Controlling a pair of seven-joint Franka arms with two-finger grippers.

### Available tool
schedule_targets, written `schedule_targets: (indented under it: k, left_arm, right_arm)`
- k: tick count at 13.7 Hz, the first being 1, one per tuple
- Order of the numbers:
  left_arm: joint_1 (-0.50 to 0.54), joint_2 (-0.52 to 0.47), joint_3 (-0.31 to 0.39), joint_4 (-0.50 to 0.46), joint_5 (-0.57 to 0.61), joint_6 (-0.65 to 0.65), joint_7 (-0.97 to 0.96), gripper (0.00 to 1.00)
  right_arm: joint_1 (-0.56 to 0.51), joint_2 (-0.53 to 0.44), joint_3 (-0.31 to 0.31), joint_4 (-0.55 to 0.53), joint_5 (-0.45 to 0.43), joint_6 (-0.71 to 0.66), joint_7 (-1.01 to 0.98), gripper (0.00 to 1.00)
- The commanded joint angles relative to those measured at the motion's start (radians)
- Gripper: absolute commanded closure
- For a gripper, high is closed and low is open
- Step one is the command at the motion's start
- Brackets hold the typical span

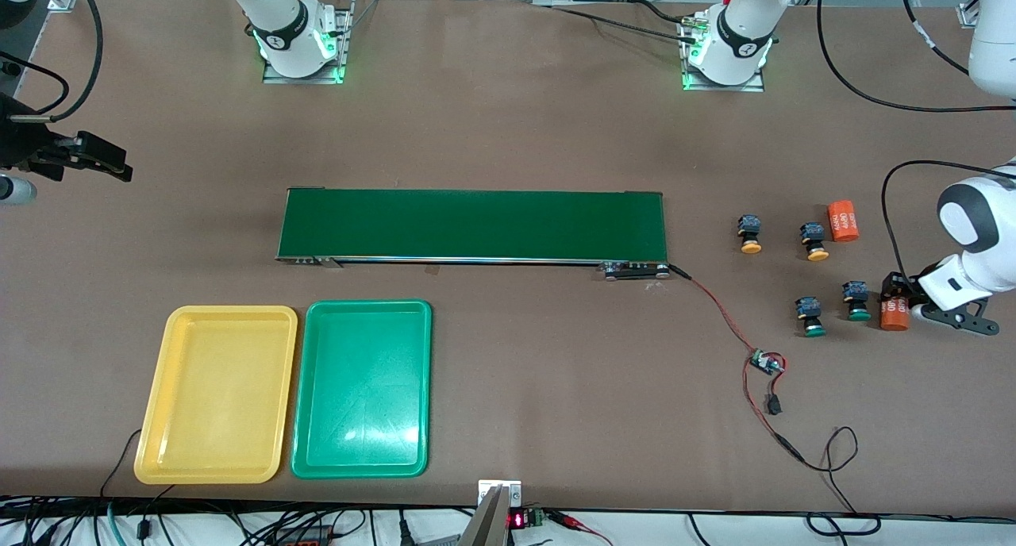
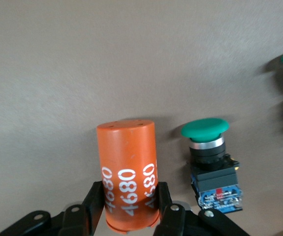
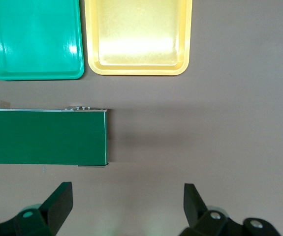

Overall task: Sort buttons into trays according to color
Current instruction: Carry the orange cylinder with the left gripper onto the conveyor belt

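Observation:
Four buttons lie on the table toward the left arm's end. Two have yellow-orange caps (image 1: 749, 234) (image 1: 814, 241). Two have green caps (image 1: 810, 317) (image 1: 856, 301). My left gripper (image 1: 901, 306) is low at the table, shut on an orange cylinder (image 1: 894, 313) marked 4680. The cylinder is beside a green-capped button (image 2: 211, 157). In the left wrist view the fingers (image 2: 94, 201) press both sides of the cylinder (image 2: 126, 162). My right gripper (image 1: 119, 165) waits open and empty at the right arm's end of the table. The yellow tray (image 1: 159, 443) and the green tray (image 1: 361, 467) lie side by side, both empty.
A long dark-green conveyor belt (image 1: 472, 224) lies mid-table; its end shows in the right wrist view (image 3: 43, 137). A second orange cylinder (image 1: 844, 220) lies beside the yellow-capped buttons. A red-black cable with a small circuit board (image 1: 766, 363) trails from the conveyor toward the front camera.

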Motion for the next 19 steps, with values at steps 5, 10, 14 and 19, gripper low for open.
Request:
schedule_targets:
  k: [5, 10, 14, 19]
  left_arm:
    - [-0.011, -0.219, -0.175, 0.042, 0.012, -0.451, 0.016, 0.68]
    - [-0.011, -0.222, -0.379, 0.074, 0.006, -0.625, 0.143, 0.69]
    - [-0.04, -0.177, -0.574, 0.06, 0.009, -0.624, 0.267, 0.71]
    - [-0.255, -0.143, -0.599, 0.05, 0.014, -0.584, 0.309, 0.72]
  right_arm:
    - [0.005, -0.022, 0.004, -0.012, -0.008, -0.007, 0.014, 0.0]
    - [0.005, -0.022, 0.004, -0.012, -0.008, -0.005, 0.014, 0.0]
    - [0.006, -0.022, 0.004, -0.012, -0.008, -0.005, 0.014, 0.0]
    - [0.006, -0.022, 0.004, -0.012, -0.008, -0.004, 0.014, 0.0]
